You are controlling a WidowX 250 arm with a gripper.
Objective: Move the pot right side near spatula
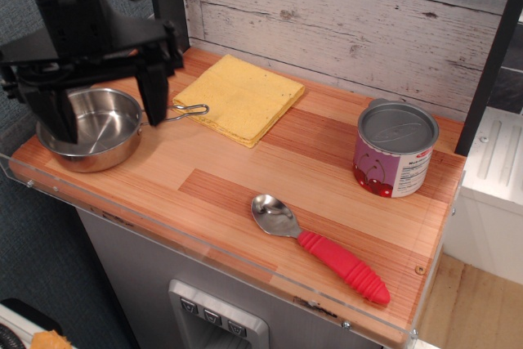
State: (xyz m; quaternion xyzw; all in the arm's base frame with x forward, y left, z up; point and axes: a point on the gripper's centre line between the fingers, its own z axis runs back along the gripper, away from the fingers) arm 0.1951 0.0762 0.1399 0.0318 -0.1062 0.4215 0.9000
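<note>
A wooden counter (212, 173) is carrying four items. The pot (91, 128) is sitting at the left end, its wire handle reaching a yellow cloth (241, 97) at the back. The spatula (320, 248) is lying near the front edge. A purple can (394, 149) is standing at the right.

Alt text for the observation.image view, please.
An open black gripper hangs over a steel pot at the left end of a wooden counter. To the right lie a yellow cloth, a red-handled spatula and a cherry can.
</note>
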